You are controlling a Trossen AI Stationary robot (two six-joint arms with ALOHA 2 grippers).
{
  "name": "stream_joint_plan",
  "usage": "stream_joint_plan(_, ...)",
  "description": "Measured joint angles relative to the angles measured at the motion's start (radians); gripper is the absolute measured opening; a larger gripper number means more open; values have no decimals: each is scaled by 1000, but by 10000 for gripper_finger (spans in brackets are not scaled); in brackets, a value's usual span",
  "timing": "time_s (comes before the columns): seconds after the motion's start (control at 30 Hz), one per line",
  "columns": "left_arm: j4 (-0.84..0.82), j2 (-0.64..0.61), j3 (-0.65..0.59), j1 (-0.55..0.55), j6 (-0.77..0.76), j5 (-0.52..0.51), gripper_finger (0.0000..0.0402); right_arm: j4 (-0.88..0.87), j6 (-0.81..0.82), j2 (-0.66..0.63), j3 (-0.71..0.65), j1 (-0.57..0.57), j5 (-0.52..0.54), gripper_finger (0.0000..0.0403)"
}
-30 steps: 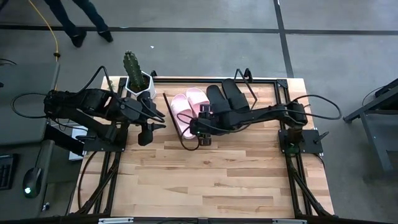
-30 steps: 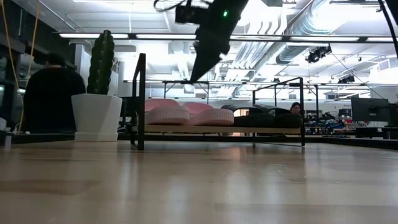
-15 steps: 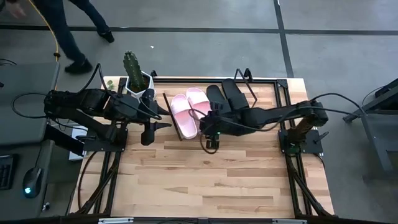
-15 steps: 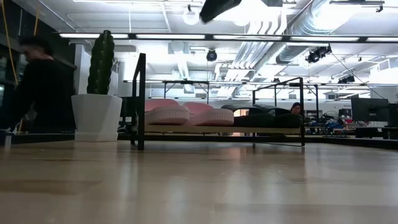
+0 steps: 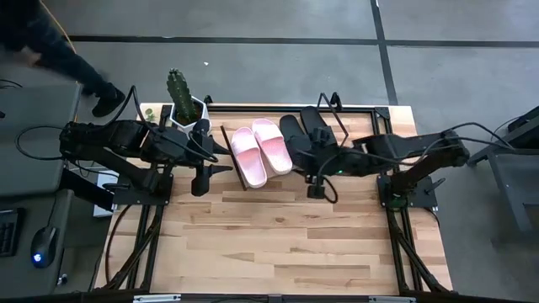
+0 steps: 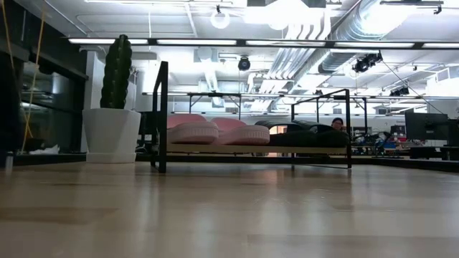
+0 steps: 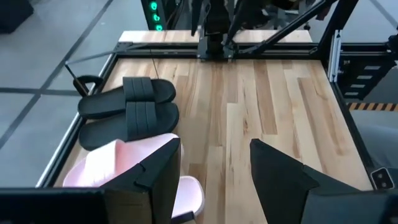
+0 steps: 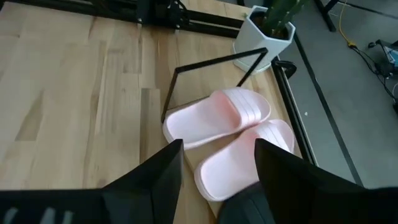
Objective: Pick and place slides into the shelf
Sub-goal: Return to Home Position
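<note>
High view: pink slides (image 5: 251, 156), black slides (image 5: 294, 131)

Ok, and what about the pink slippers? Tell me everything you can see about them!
The pink slides are a pair, light pink and matte, each with an open toe and a wide strap with grooved lines. They lie soles down, side by side and touching each other, on the slanted shelf, right next to the black slides.

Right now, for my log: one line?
pink slides, black slides: on shelf | left end effector: open, beside shelf | right end effector: open, over table
</note>
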Motion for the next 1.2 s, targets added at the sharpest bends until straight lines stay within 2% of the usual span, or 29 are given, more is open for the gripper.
stream_joint_plan(0.47, 30, -22, 0, 0, 70, 7, 177, -103, -45, -139, 0, -2, -5, 188)
stream_joint_plan(0.87, 38, -49, 0, 0, 89, 10, 177, -102, -68, -297, 0, -2, -114, 188)
stream_joint_plan(1.2, 28, -115, 0, 0, 84, 10, 177, -113, -54, -448, 0, -2, -158, 188)
